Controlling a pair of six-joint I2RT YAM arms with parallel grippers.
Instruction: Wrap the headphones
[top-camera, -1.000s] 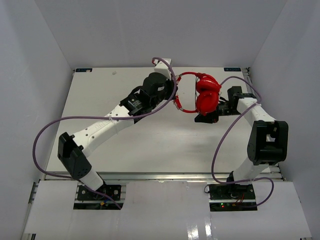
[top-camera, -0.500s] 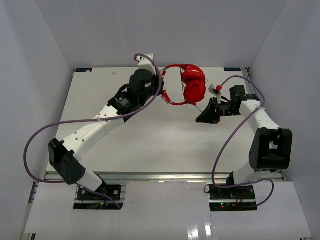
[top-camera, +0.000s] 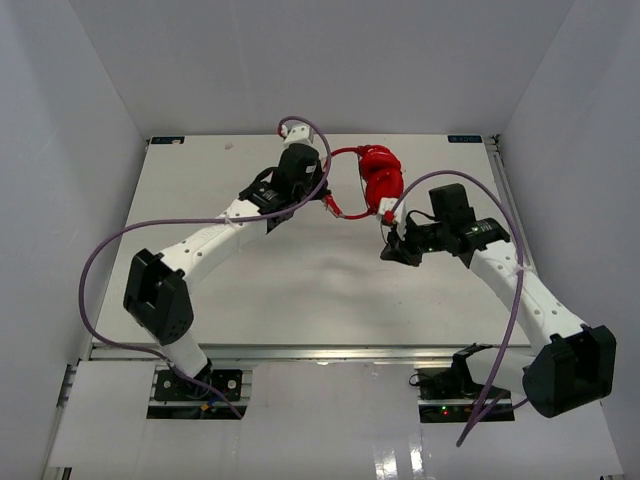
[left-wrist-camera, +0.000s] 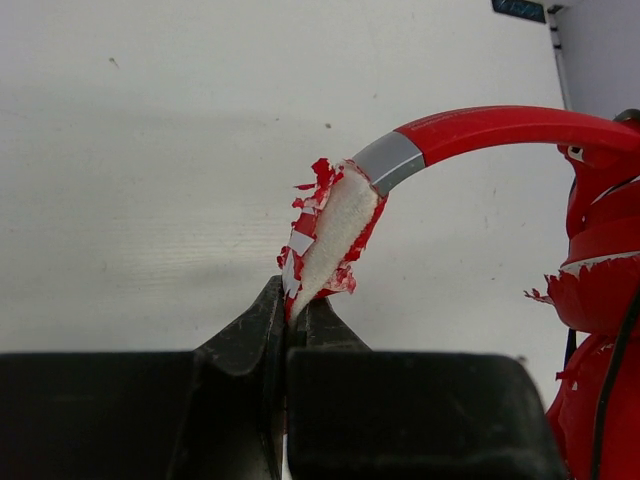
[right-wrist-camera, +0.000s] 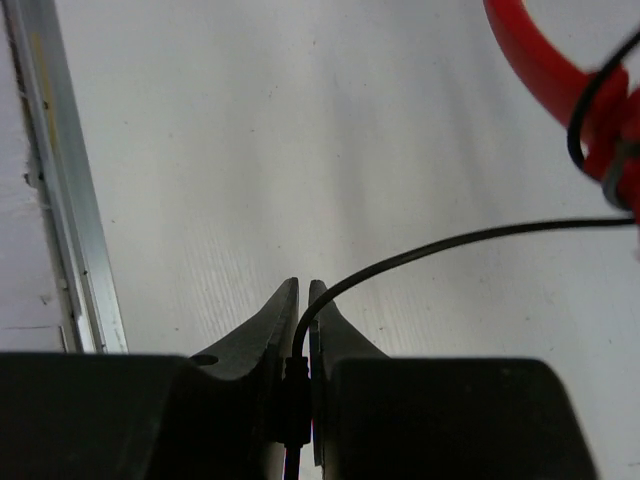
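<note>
The red headphones (top-camera: 381, 176) hang above the back middle of the table, both cups together. My left gripper (top-camera: 322, 199) is shut on the torn red-and-white padding of the headband (left-wrist-camera: 331, 226), which arcs right to a cup (left-wrist-camera: 600, 300). My right gripper (top-camera: 393, 244) sits just in front of the cups. It is shut on the plug end of the thin black cable (right-wrist-camera: 450, 243), which curves from the jaws (right-wrist-camera: 303, 292) up to the right, towards the red band (right-wrist-camera: 535, 60).
Purple robot cables (top-camera: 100, 270) loop off both arms. White walls close in the table at the back and sides. An aluminium rail (right-wrist-camera: 60, 200) runs along the table edge in the right wrist view.
The left arm carried the headphones left, then turned them. The right gripper moved left and nearer, under the cups, and its elbow swung out to the near right.
</note>
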